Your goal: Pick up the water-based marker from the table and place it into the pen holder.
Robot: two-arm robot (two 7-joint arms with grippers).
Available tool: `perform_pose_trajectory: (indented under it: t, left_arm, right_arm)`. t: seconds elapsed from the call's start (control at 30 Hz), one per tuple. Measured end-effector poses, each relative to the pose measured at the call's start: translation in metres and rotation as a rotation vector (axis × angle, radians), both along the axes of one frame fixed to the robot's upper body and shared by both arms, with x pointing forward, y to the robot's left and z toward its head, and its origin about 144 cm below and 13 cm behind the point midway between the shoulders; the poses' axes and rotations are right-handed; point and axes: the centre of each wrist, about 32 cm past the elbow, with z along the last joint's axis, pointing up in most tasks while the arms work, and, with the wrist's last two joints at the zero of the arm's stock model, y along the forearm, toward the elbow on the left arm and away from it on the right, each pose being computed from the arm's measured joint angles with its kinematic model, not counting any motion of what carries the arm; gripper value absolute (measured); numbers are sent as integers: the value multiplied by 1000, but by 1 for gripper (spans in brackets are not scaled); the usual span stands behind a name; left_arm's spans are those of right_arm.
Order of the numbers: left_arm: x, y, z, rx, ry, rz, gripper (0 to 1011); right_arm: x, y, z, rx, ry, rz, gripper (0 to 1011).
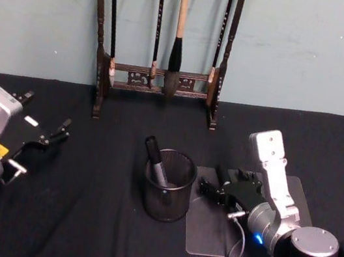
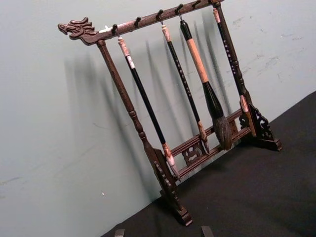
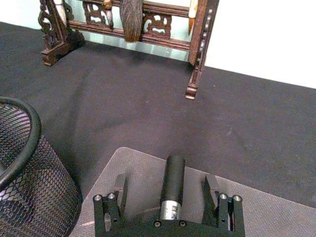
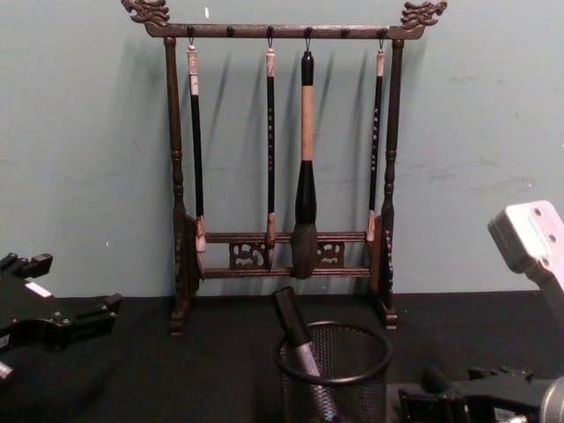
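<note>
- Though one marker (image 1: pixel 155 159) leans inside the pen holder (image 1: pixel 166 201), another still lies on the grey mat, so placement looks incomplete (my judgement).
- Right end effector (image 1: pixel 212 181), at the holder's 3 o'clock: released, jaws spread, empty.
- Left end effector (image 1: pixel 61 132), at 9 o'clock above the surface (image 1: pixel 77 218): parked, released.

Round black metal-mesh pen holder (image 1: pixel 176 203) stands upright near the middle of the matte black cloth table (image 1: pixel 77 218). Grey water-based marker (image 1: pixel 155 159) with black cap sits inside, leaning left-rearward, cap above the rim.
</note>
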Motion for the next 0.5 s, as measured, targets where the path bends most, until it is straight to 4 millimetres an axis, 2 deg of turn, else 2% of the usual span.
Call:
perform_pose_trajectory:
  t: [0.5]
  left_arm:
    - [0,0,0,0,0,0,1001]
  right_arm:
    - [0,-1,-2,8,3,9,1002]
